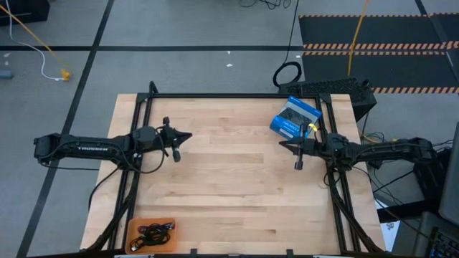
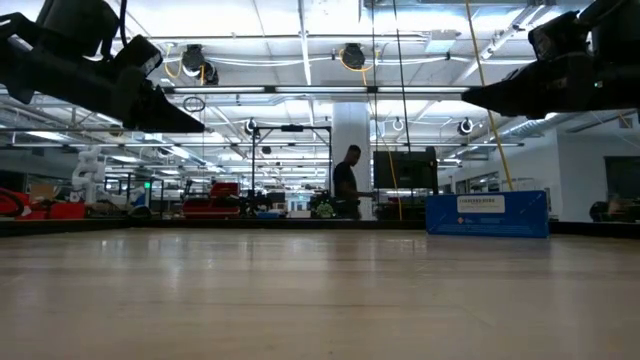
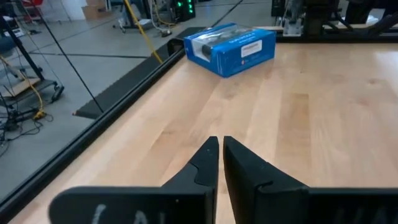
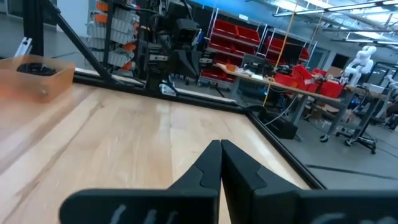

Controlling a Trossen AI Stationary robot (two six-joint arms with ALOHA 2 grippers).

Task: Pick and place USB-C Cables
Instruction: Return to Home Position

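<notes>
Dark USB-C cables point(image 1: 152, 233) lie bundled in a shallow orange tray point(image 1: 166, 222) at the table's near-left corner. In the right wrist view the tray point(image 4: 43, 81) shows with a dark coil point(image 4: 29, 68) inside. I cannot make out a purplish-blue cable. My left gripper point(image 1: 188, 136) point(image 3: 220, 146) hovers shut above the table's left-middle, pointing right. My right gripper point(image 1: 282, 145) point(image 4: 220, 149) hovers shut at the right-middle, pointing left. Both hang well above the wood in the low view, the left gripper point(image 2: 198, 126) and the right gripper point(image 2: 470, 100).
A blue packaged box point(image 1: 294, 117) point(image 3: 231, 47) point(image 2: 487, 213) lies flat near the table's far-right corner, just behind my right gripper. A black frame point(image 1: 237, 95) rims the table. Bare wood stretches between the two grippers. A person point(image 2: 346, 182) stands in the room beyond.
</notes>
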